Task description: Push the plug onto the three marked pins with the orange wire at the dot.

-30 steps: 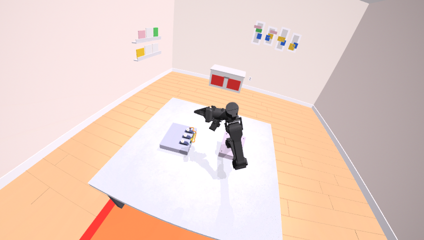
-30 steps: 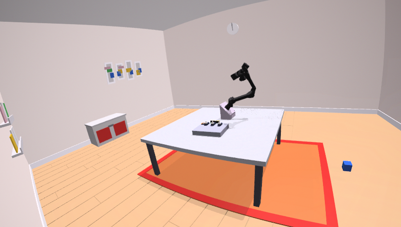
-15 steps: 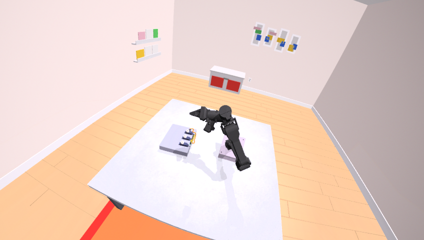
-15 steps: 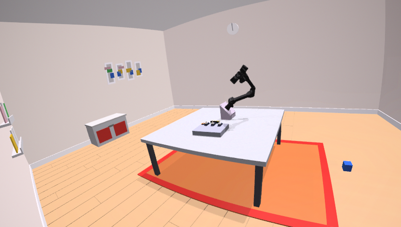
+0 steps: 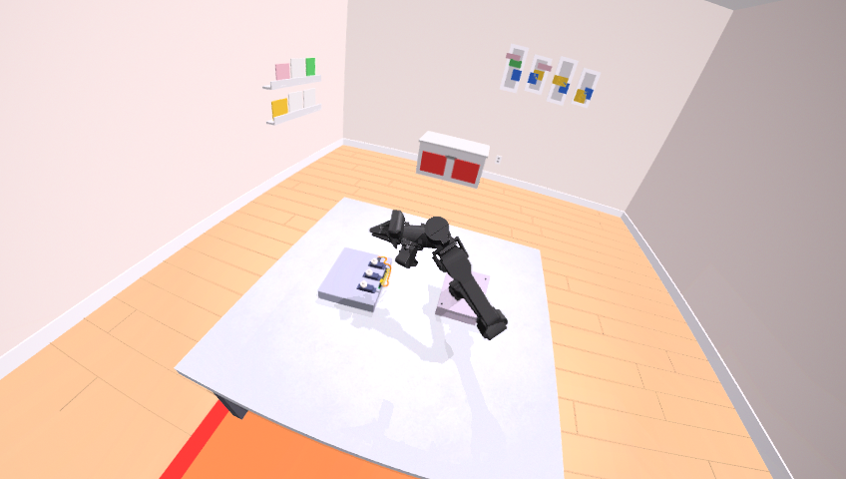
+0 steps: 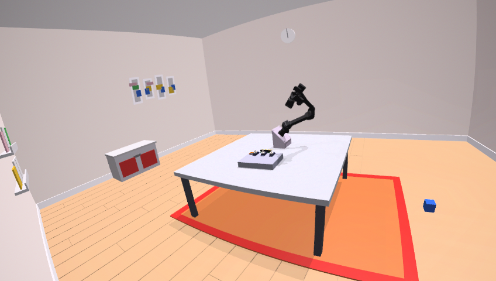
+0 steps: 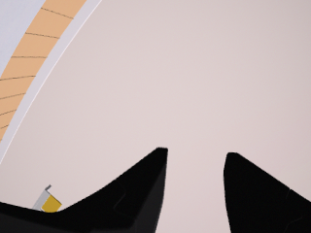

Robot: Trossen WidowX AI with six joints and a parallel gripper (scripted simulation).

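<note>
The grey holder [image 5: 342,273] [image 6: 257,161] lies on the table. Three small dark servos with white tops stand in a row on it; the middle servo [image 5: 369,274] [image 6: 263,153] is one of them. Orange and yellow leads [image 5: 388,273] curl along the holder's edge on the side of the arm's base. The plug, the pins, the coloured band and its dot are too small to tell. My gripper [image 7: 196,160] [image 5: 372,230] is partly open, with nothing between its fingers. It is raised high above the table, beyond the holder in the top view, and faces a wall in the wrist view.
The black arm [image 5: 475,290] [image 6: 297,120] stands on a pale pink angled base [image 5: 449,309] [image 6: 278,140] on the table [image 5: 284,367] [image 6: 215,167], to the right of the holder in the top view. A white cabinet [image 5: 454,142] [image 6: 131,147] stands by a wall, away from the table.
</note>
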